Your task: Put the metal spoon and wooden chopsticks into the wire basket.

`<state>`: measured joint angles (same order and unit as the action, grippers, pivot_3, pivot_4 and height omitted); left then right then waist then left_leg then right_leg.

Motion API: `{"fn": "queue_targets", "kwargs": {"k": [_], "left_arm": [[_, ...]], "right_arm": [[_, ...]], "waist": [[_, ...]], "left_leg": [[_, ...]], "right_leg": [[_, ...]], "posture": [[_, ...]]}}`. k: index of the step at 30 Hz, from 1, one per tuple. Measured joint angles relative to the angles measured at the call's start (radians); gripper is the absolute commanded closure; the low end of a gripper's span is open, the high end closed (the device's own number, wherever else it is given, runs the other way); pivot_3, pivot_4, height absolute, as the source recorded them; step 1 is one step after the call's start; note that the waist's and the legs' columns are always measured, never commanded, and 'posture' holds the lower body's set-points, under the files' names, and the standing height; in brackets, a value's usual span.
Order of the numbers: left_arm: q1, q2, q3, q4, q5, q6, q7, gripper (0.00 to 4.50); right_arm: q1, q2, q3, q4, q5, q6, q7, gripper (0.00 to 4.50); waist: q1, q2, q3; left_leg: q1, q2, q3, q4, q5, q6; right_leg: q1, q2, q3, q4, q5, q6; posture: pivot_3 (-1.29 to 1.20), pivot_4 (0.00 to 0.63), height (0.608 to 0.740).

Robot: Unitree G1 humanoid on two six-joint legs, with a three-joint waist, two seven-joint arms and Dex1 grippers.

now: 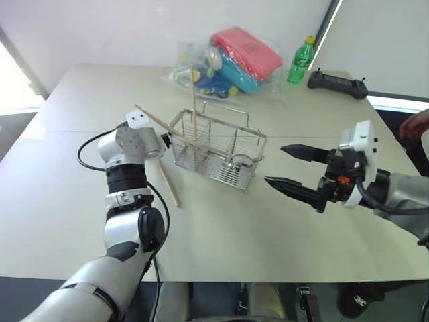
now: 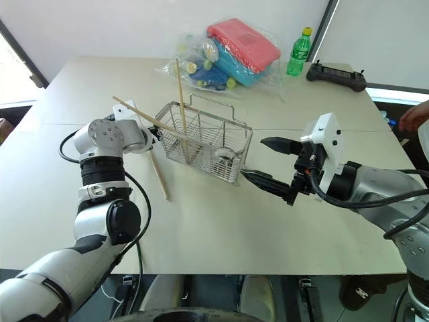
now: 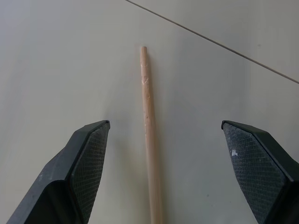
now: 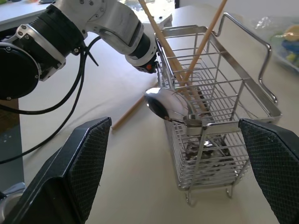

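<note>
Metal spoon [image 4: 163, 105] and some wooden chopsticks [image 1: 194, 100] already in wire basket [image 1: 249, 155]; one chopstick [image 3: 150, 135] left on surface [image 1: 221, 235], between wide-open, empty left tool [image 3: 175, 172]; right tool [image 1: 295, 168] open, empty, beside basket.

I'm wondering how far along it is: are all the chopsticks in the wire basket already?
No, one wooden chopstick lies flat on the table, between the open left gripper's fingers, outside the wire basket.
</note>
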<state>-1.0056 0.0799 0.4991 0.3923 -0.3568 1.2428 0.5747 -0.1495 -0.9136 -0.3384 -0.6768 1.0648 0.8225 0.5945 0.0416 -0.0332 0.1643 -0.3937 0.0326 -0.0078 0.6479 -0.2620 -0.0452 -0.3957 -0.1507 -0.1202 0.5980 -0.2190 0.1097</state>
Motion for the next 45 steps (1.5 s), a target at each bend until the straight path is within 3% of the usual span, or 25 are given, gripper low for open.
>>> {"fn": "queue_targets", "kwargs": {"k": [7,10,16,17,24,28,33,37,40,45], "left_arm": [[-0.039,0.010,0.002,0.095,0.033,-0.034,-0.028,0.47],[-0.050,0.020,0.001,0.137,0.051,-0.055,-0.033,1.33],[-0.051,0.040,0.019,0.178,0.069,-0.079,-0.030,4.34],[-0.052,0.042,0.027,0.179,0.069,-0.082,-0.031,4.43],[-0.065,0.049,0.051,0.204,0.066,-0.098,-0.034,4.43],[-0.090,0.108,0.073,0.293,0.059,-0.177,-0.089,4.43],[-0.196,0.321,0.014,0.452,0.105,-0.595,-0.315,4.43],[-0.276,0.424,-0.059,0.462,0.142,-0.929,-0.531,4.43],[-0.310,0.429,-0.091,0.410,0.121,-1.125,-0.718,4.43],[-0.384,0.374,-0.095,0.260,-0.012,-1.102,-0.900,4.43]], "right_arm": [[0.025,0.000,-0.018,-0.022,0.001,0.000,-0.014,0.00],[0.025,0.000,-0.028,-0.025,0.007,0.000,-0.018,0.00],[0.026,-0.007,-0.035,-0.025,0.020,0.003,-0.029,0.00],[0.026,-0.008,-0.038,-0.025,0.022,0.004,-0.031,0.00],[0.024,-0.014,-0.044,-0.025,0.041,0.007,-0.038,0.00],[0.022,-0.017,-0.044,-0.025,0.044,0.007,-0.038,0.00],[0.018,-0.032,-0.042,-0.019,0.048,0.007,-0.030,0.00],[-0.010,-0.036,-0.039,-0.003,0.049,0.007,-0.029,0.00],[-0.018,-0.039,-0.038,0.001,0.054,0.008,-0.029,0.00],[-0.014,-0.039,-0.037,0.002,0.059,0.009,-0.032,0.00]], "waist": [[0.001,0.001,-0.001],[0.000,0.002,-0.001],[0.005,0.006,-0.004],[0.006,0.006,-0.004],[0.008,0.007,-0.004],[0.000,0.006,-0.003],[-0.004,0.002,-0.001],[0.004,0.002,-0.002],[0.016,0.002,-0.002],[0.021,0.002,-0.002]], "left_leg": [[0.000,0.000,0.000,0.000,0.000,0.000],[0.002,0.000,0.000,0.001,0.000,0.000],[0.002,0.000,0.000,0.001,0.000,0.000],[0.002,0.000,0.000,0.001,0.000,0.000],[0.002,0.000,0.000,0.001,0.000,0.000],[0.002,0.000,0.000,0.001,0.000,0.000],[-0.008,0.001,0.002,-0.001,0.000,0.000],[-0.011,0.000,0.002,-0.001,0.000,0.000],[-0.013,0.000,0.002,0.000,0.000,-0.001],[-0.012,0.000,0.002,0.001,0.000,0.001]], "right_leg": [[0.001,0.000,0.000,0.000,-0.001,0.001],[0.001,0.000,0.000,0.000,-0.002,0.004],[0.002,0.000,0.000,0.001,-0.002,0.004],[0.002,0.000,0.000,0.000,-0.002,0.004],[0.002,0.000,0.000,0.000,-0.002,0.004],[0.001,0.000,0.000,0.001,-0.002,0.003],[-0.010,0.000,0.000,0.001,0.001,-0.002],[-0.010,-0.001,-0.001,-0.001,0.002,0.000],[-0.010,-0.001,-0.001,-0.002,0.003,0.002],[-0.010,-0.001,-0.001,-0.003,0.003,0.003]], "posture": [[0.00,0.150,0.678],[0.00,0.150,0.678],[0.00,0.150,0.678],[0.00,0.150,0.678],[0.00,0.150,0.678],[0.00,0.150,0.678],[0.00,0.150,0.678],[0.00,0.150,0.678],[0.00,0.150,0.678],[0.00,0.150,0.678]]}}
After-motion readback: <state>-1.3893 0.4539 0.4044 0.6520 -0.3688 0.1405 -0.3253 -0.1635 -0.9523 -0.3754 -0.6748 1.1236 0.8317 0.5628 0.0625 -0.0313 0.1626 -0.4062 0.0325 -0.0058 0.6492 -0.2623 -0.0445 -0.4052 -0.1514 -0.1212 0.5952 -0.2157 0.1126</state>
